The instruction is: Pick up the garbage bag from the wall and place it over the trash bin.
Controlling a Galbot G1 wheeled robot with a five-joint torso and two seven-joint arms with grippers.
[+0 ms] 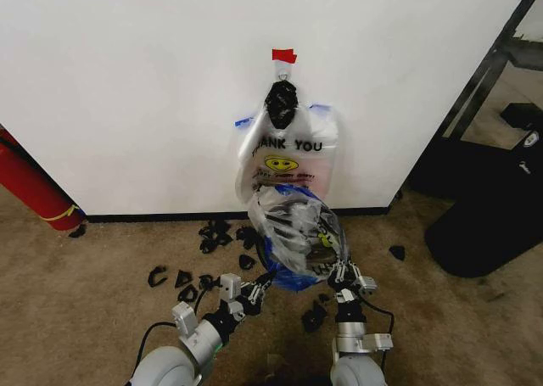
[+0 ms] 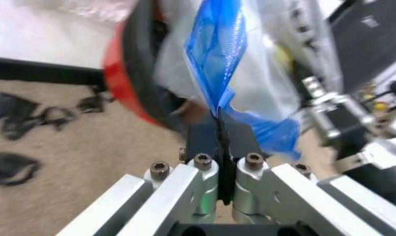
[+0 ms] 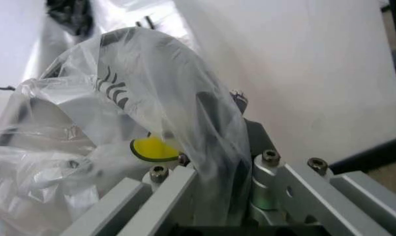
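- A red cylinder (image 1: 34, 187) leans against the wall (image 1: 153, 89) far out to the left of both end effectors, its foot on the brown carpet floor (image 1: 85, 318).
- Black scraps (image 1: 182, 277) lie scattered on the carpet just ahead of the left end effector (image 1: 261, 286), along the wall's black bottom strip.
- The left end effector is clenched on a blue handle of the garbage bag (image 1: 293, 229); the left wrist view shows the blue film pinched between its closed fingers (image 2: 219, 142).
- The trash bin (image 2: 129, 73), red outside and black inside, sits just beyond the left end effector, with the bag draped against it.
- The bag hangs crumpled between the two end effectors.
- Above them, the bunch of bags (image 1: 288, 153) hangs on the wall under a black knot (image 1: 281, 104) and red tape (image 1: 284, 55).
- The right end effector (image 1: 342, 273) is clenched on the bag's clear film, which wraps over its fingers (image 3: 240, 162).
- A large black object (image 1: 492, 208) stands on the floor well off to its right.
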